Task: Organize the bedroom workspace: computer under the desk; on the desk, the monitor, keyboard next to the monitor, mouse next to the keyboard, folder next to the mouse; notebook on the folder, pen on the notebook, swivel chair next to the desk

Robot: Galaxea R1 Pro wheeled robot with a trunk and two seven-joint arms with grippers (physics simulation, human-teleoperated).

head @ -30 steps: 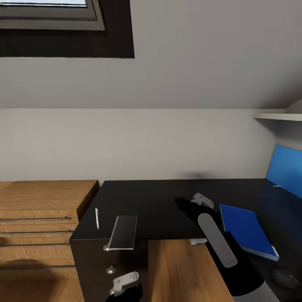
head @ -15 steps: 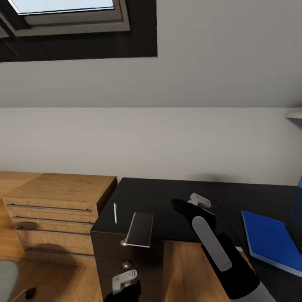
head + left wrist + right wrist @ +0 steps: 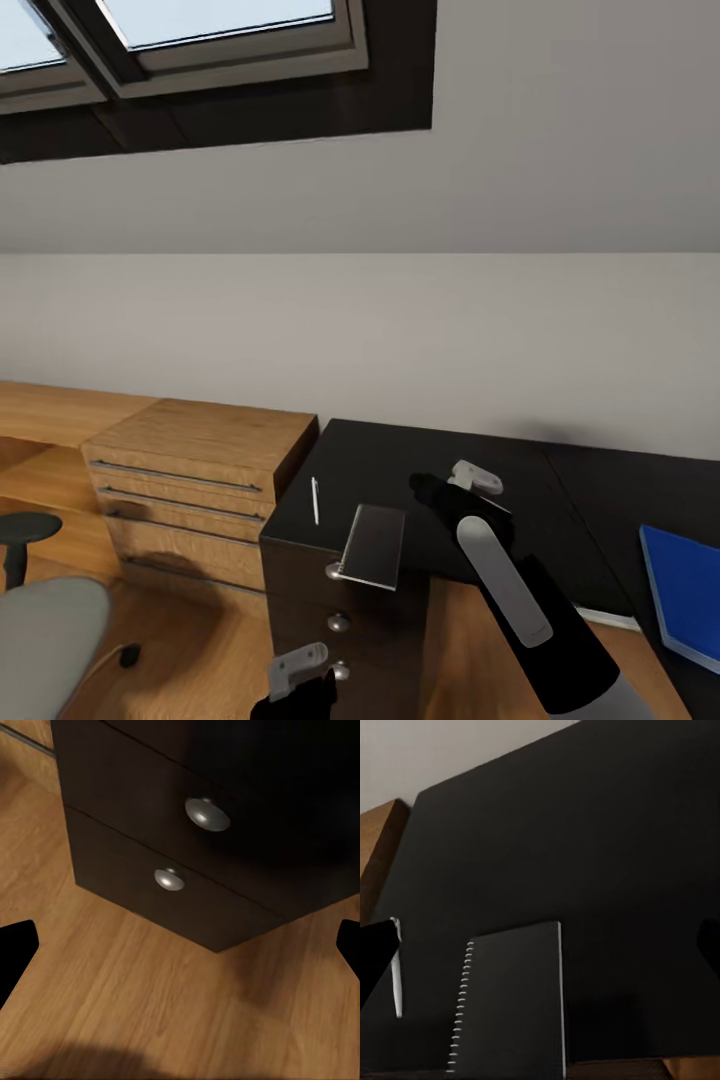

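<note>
Black L-shaped desk top (image 3: 440,475) is where the loose stuff sits right now. The small dark-grey spiral notebook (image 3: 372,545) lies at the front edge above the black drawer unit with round silver knobs (image 3: 340,625), sticking out a bit past the edge, and the thin white pen (image 3: 316,500) lies just beside it, not touching. The flat bright-blue folder (image 3: 685,595) is well apart, on the desk's far right side. The right gripper (image 3: 478,482) hovers over the desk near the notebook, jaws spread wide, holding nothing. The left gripper (image 3: 298,668) hangs low in front of the drawers, jaws wide too. A grey swivel chair seat (image 3: 45,640) sits at the left, near the light-wood drawer chest (image 3: 195,480).
</note>
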